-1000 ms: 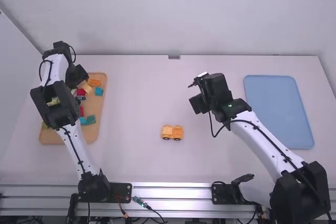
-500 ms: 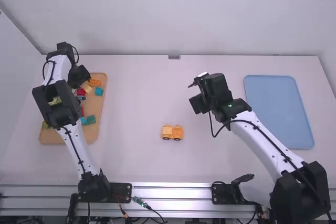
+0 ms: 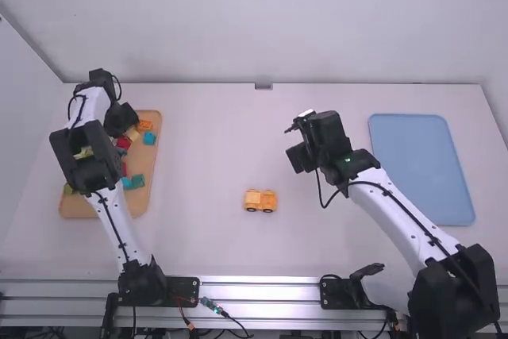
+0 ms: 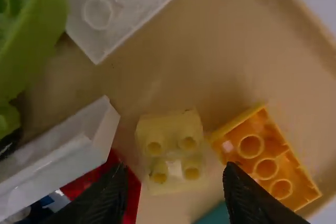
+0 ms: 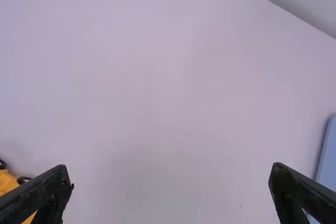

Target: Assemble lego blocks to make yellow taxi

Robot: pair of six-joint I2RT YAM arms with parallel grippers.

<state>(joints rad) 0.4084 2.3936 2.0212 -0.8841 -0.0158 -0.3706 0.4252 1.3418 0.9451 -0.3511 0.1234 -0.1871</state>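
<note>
Nearest, on the white table [image 3: 198, 236], we list one orange-yellow toy car [image 3: 260, 201] with dark wheels: by our judgement the taxi's lower portion, built, its top still lacking. Next, we enter the right gripper [image 5: 170, 184], fingers spread, nothing between them, over the table. Off to its right: one flat blue tray [image 3: 421, 168]. Farther, above the tan tray [image 3: 148, 161], we enter the left gripper [image 4: 176, 171], fingers spread over one pale yellow studded block [image 4: 170, 148], likely the next part. Picking, carrying and fitting remain, we judge.
</note>
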